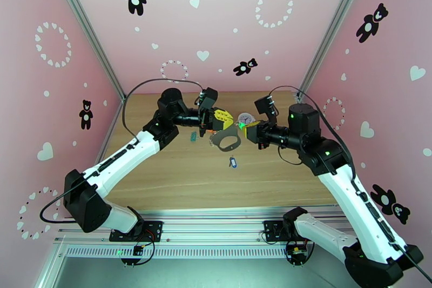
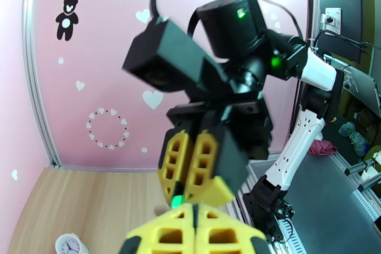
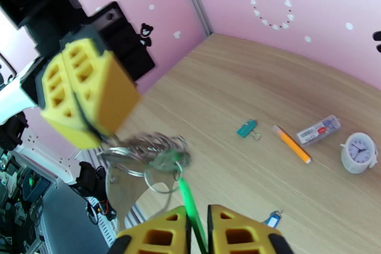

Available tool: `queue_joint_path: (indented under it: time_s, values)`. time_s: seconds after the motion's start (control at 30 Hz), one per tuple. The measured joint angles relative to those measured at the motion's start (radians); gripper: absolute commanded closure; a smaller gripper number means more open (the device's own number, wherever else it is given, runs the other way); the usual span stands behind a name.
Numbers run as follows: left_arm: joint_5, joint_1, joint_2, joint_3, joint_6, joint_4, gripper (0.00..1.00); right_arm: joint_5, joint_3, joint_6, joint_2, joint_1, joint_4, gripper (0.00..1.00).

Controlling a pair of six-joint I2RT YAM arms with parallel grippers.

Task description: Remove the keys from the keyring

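Nearest, right hand [image 3: 197, 210] clamped on green key [image 3: 186, 193]; left hand [image 3: 94, 138] pinching keyring [image 3: 143, 152]. Scattered on worktop [image 3: 247, 74]: blue key [image 3: 272, 219], teal clip [image 3: 247, 127], orange pen [image 3: 291, 144], clock [image 3: 358, 152].

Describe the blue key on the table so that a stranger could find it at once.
Start at the wooden table and find the keyring hanging between the two arms. The blue-headed key lies flat on the wood just nearer the arm bases than that ring, alone. Its blue head sets it apart from the teal binder clip further left.
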Motion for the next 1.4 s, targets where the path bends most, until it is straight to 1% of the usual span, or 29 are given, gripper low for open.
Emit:
queue_joint_path:
  time_s: [0.17, 0.3, 0.47, 0.53, 0.6, 0.67, 0.7, 0.83, 0.87, 0.93, 1.0, 1.2, 1.3, 1.4]
  values:
    - [0.006, 0.002, 0.000, 0.005, -0.012, 0.010, 1.00, -0.016, 0.006, 0.022, 0.017, -0.002, 0.007, 1.00]
    - [0.006, 0.003, 0.000, 0.008, -0.014, 0.008, 1.00, 0.006, 0.038, -0.001, 0.026, -0.002, -0.029, 1.00]
    - [0.005, 0.003, 0.004, 0.044, -0.003, -0.026, 1.00, -0.025, 0.050, 0.004, 0.019, -0.002, -0.029, 1.00]
    - [-0.002, 0.003, 0.004, 0.045, -0.001, -0.029, 0.82, -0.032, 0.065, 0.009, 0.020, -0.002, -0.031, 1.00]
    - [-0.014, 0.003, 0.004, 0.042, -0.004, -0.035, 0.77, -0.027, 0.093, 0.006, 0.026, -0.003, -0.049, 1.00]
    - [-0.050, 0.002, -0.007, 0.029, -0.007, -0.046, 0.67, -0.003, 0.138, -0.005, 0.043, -0.003, -0.101, 1.00]
    - [-0.075, 0.003, -0.019, 0.015, -0.007, -0.056, 0.64, 0.016, 0.156, -0.008, 0.052, -0.004, -0.122, 1.00]
    - [-0.195, 0.002, -0.095, -0.061, -0.026, -0.084, 0.62, 0.026, 0.201, -0.043, 0.089, -0.009, -0.191, 1.00]
    - [-0.213, 0.002, -0.112, -0.077, -0.031, -0.086, 0.61, 0.023, 0.207, -0.050, 0.096, -0.009, -0.203, 1.00]
    - [-0.249, -0.008, -0.141, -0.120, -0.039, -0.078, 0.53, 0.009, 0.219, -0.068, 0.109, -0.009, -0.230, 1.00]
    - [-0.282, -0.031, -0.153, -0.153, -0.031, -0.078, 0.52, -0.002, 0.238, -0.086, 0.126, -0.009, -0.259, 1.00]
    - [-0.373, -0.106, -0.116, -0.183, -0.005, -0.077, 0.51, -0.046, 0.283, -0.097, 0.179, -0.009, -0.294, 1.00]
    - [-0.412, -0.111, -0.104, -0.198, 0.005, -0.071, 0.51, -0.067, 0.284, -0.094, 0.196, -0.009, -0.296, 1.00]
    - [-0.416, -0.113, -0.091, -0.204, 0.008, -0.072, 0.50, -0.109, 0.284, -0.087, 0.204, -0.009, -0.293, 1.00]
